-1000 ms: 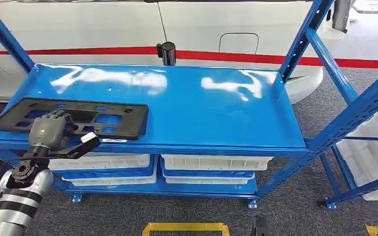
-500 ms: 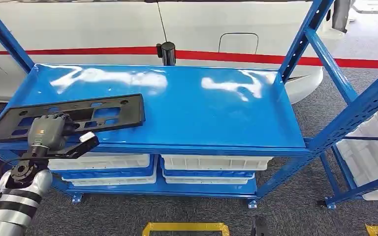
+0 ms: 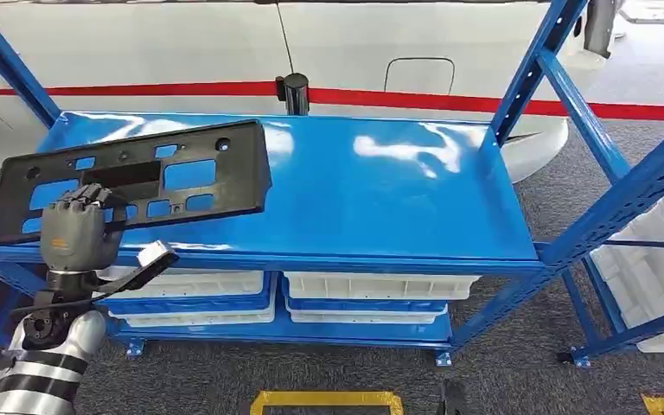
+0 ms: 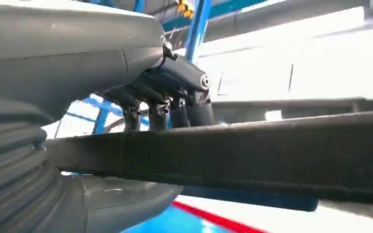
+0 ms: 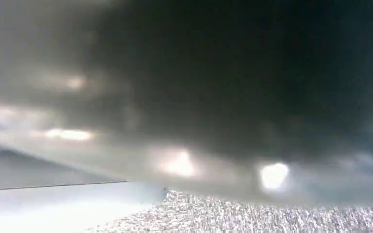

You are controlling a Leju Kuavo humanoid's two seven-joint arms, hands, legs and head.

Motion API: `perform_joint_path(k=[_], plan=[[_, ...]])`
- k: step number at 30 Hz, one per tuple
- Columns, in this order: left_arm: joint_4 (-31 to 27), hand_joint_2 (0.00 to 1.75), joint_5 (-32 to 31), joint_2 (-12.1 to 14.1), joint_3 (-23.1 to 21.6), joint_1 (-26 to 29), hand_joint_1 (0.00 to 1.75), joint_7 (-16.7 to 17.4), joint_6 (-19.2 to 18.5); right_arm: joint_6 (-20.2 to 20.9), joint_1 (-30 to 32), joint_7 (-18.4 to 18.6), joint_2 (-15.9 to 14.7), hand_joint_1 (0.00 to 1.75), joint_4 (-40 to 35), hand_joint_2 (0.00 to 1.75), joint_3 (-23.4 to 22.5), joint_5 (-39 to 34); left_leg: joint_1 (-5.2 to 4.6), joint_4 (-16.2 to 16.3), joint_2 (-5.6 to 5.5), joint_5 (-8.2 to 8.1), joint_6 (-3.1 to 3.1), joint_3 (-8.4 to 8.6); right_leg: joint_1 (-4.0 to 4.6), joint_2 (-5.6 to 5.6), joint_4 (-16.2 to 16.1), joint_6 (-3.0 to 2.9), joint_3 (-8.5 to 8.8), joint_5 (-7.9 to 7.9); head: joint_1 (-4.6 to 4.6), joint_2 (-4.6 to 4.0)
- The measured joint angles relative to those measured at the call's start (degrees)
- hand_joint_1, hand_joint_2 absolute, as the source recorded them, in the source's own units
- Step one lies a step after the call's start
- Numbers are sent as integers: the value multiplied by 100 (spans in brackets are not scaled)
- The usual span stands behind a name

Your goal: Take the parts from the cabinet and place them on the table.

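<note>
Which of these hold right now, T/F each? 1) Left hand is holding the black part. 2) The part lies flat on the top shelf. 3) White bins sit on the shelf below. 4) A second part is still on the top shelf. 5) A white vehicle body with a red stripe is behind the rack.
1) True. The left hand grips the black part at its near edge.
2) False. The part is tilted up, with its near edge raised off the blue top shelf.
3) True. White bins sit on the lower shelf.
4) False. The held part is the only one there.
5) True. The white vehicle body with a red stripe stands behind the rack.
</note>
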Motion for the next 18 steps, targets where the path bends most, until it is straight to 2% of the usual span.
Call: perform_joint_path(k=[6, 13, 16, 17, 18], plan=[[-426, 175, -42, -153, -11, 106, 175, -37, 31, -22, 2, -4, 17, 0, 0, 0, -55, 0, -2, 8, 0, 0, 0, 1, 0, 0, -3, 5, 3, 4, 2, 0], [-647, 175, -16, -236, -17, 138, 175, -61, 37, -35, 2, -9, 61, 0, 0, 0, -87, 0, -42, 13, -1, -8, 11, -3, -37, 0, -5, 15, 1, 8, 0, 0], [-683, 175, 26, -243, -17, 152, 175, -79, 37, -35, -5, -9, 77, 0, -2, 0, -92, 0, -72, 18, -11, -16, 46, -13, -60, -4, -10, 39, 1, 23, 2, 0], [-698, 175, 50, -243, -17, 158, 175, -83, 35, -35, -6, -9, 81, 0, -2, 0, -94, 0, -88, 17, -14, 7, 74, -18, -66, -11, -12, 74, 1, 45, -4, 0], [-707, 175, 63, -243, -17, 155, 175, -98, 33, -35, -10, -9, 87, 0, -2, 0, -96, 0, -77, -22, -17, 32, 108, -19, -58, -19, -10, 81, 6, 47, -4, 0]])
